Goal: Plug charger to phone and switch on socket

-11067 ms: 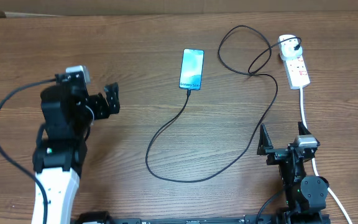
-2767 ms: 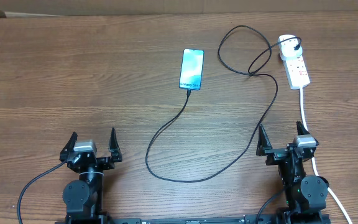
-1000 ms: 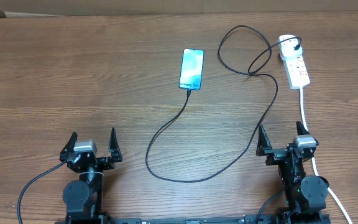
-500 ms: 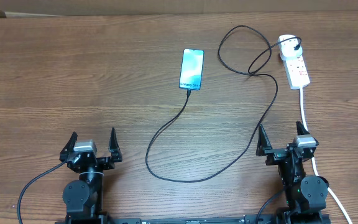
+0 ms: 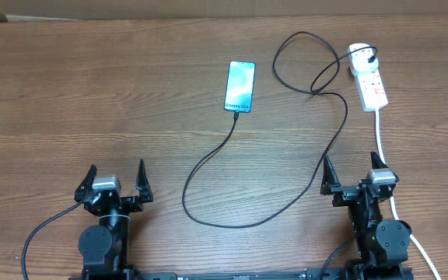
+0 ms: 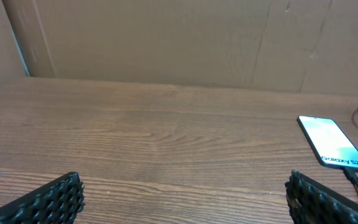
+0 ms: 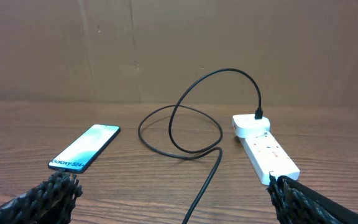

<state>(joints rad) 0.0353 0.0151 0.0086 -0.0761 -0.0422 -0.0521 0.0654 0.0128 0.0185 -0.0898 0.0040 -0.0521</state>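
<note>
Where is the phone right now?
Overhead view: the phone lies flat at the table's far centre, screen lit, left of the charger cable's loop and the socket beyond it.

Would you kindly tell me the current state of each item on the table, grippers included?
Slim dark-framed smartphone: flat, screen lit.
White oblong power strip: white adapter seated; switch position unreadable.
Thin black charger cable: slack, tip at smartphone's lower edge, seemingly plugged in.
Left gripper: open, empty.
Right gripper: open, empty.

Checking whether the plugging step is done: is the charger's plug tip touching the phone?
Touching. In the left wrist view the charger ends with its plug tip against the phone at its lower edge, with no gap.
</note>
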